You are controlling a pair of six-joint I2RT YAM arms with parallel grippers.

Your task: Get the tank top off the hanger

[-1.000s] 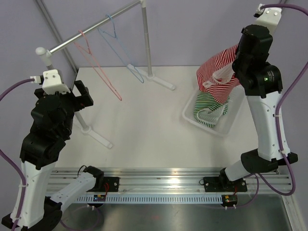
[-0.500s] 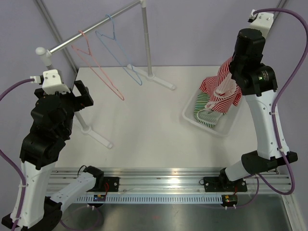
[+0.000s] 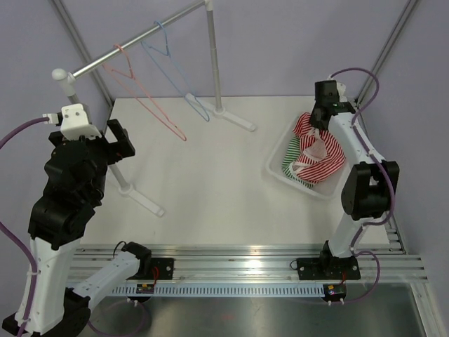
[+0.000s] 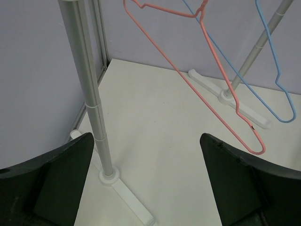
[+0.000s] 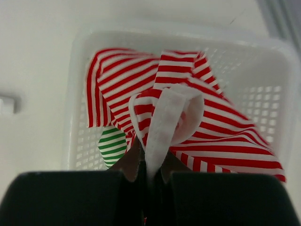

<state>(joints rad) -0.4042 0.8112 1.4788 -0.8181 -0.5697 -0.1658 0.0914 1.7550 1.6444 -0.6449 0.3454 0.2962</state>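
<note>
The red-and-white striped tank top point(image 3: 316, 147) lies in the white basket point(image 3: 277, 167) at the right of the table, also in the right wrist view point(image 5: 207, 117). My right gripper point(image 3: 319, 121) is low over the basket's far side, shut on the top's white strap point(image 5: 162, 127). A pink hanger point(image 3: 147, 95) and a blue hanger point(image 3: 184, 78) hang bare on the rail; both show in the left wrist view, pink point(image 4: 211, 80) and blue point(image 4: 277, 70). My left gripper point(image 4: 146, 188) is open and empty, above the table by the rack's near post point(image 4: 91, 94).
A green-and-white striped garment point(image 3: 289, 160) lies under the tank top in the basket, also in the right wrist view point(image 5: 112, 145). The rack's far post point(image 3: 212, 60) and its foot point(image 3: 235, 118) stand at the back. The near foot point(image 3: 144, 200) lies left.
My right arm has swung down from high above the basket and lowered the tank top into it. The hangers sway slightly. The left arm has not moved.
</note>
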